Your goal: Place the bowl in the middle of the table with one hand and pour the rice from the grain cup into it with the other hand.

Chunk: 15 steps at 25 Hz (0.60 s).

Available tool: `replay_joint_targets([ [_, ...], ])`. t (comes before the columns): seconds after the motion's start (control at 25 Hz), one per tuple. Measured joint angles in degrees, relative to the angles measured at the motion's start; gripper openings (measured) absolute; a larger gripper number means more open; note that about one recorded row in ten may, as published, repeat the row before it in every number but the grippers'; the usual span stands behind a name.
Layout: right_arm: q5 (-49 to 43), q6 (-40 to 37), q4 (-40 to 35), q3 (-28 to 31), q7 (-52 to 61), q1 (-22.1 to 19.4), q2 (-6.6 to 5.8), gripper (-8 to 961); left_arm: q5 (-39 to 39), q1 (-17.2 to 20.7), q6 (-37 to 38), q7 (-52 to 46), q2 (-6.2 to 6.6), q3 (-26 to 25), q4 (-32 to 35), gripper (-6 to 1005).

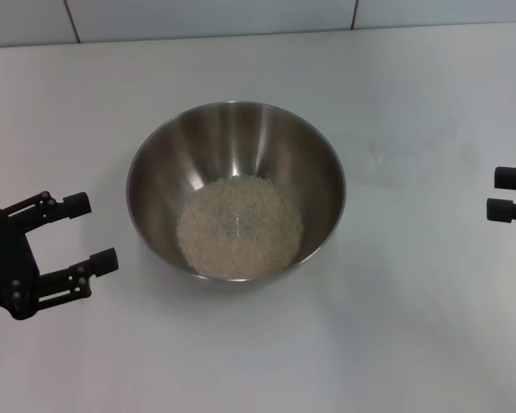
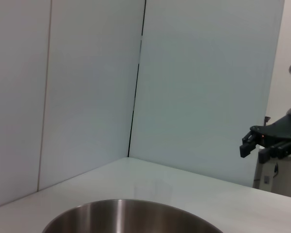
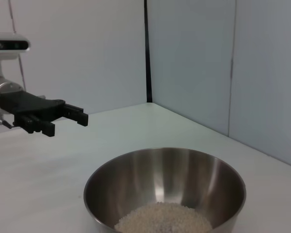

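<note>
The bowl (image 1: pixel 236 191) is sitting near the middle of the white surface (image 1: pixel 413 327), upright, with the rice (image 1: pixel 240 227) lying as a pale heap across its bottom. Bare surface is showing on every side of the bowl — broad strips to both sides and toward the near edge, and a band behind it running to the back edge, where grey wall panels (image 1: pixel 215 17) are standing.

The left hand (image 1: pixel 84 233) is hovering out to the left of the bowl, well apart from its rim, fingers spread wide and gripping nothing, pointing toward the bowl. The right hand (image 1: pixel 501 193) is showing only at the right edge of the head view, two dark fingertips (image 1: pixel 509 178) parted with a gap between them, holding nothing and touching nothing, also well clear of the bowl.

The right wrist view is looking across the bowl (image 3: pixel 165 189) and its rice (image 3: pixel 163 218) to the left hand (image 3: pixel 70 116) beyond, raised above the surface, fingers parted. The left wrist view is catching only the bowl's rim (image 2: pixel 131 216) — the rice is hidden from it — and is showing the right hand (image 2: pixel 254 145) far off against the wall panels, above the surface. The clear grain cup is showing faintly on the surface, to the right of the bowl in the head view and beyond its rim in the left wrist view.
</note>
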Motion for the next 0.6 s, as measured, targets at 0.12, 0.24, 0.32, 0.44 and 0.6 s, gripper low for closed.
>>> replay_joint_targets([
  [0.12, -0.05, 0.10, -0.03, -0.39, 0.11, -0.27, 0.04, 314, 0.07, -0.39, -0.15, -1.12, 0.07, -0.32, -0.36, 796],
  [0.24, -0.19, 0.13, -0.10, -0.49, 0.17, -0.54, 0.04, 396, 0.07, -0.68, -0.20, -1.09, -0.06, -0.42, -0.36, 796],
  [0.32, -0.17, -0.24, -0.07, -0.50, -0.64, -0.80, 0.04, 450, 0.06, -1.12, -0.14, -0.84, -0.12, -0.42, -0.37, 796],
  [0.44, -0.20, -0.54, 0.87, -0.50, -2.35, -0.69, -0.03, 545, 0.03, -2.15, 0.08, -0.03, -0.22, -0.13, -1.13, 796],
  [0.6, 0.44, -1.68, 3.79, -0.57, -9.32, -0.64, -0.15, 710, 0.03, -3.62, 0.23, 1.07, -0.14, 0.00, -3.10, 796],
])
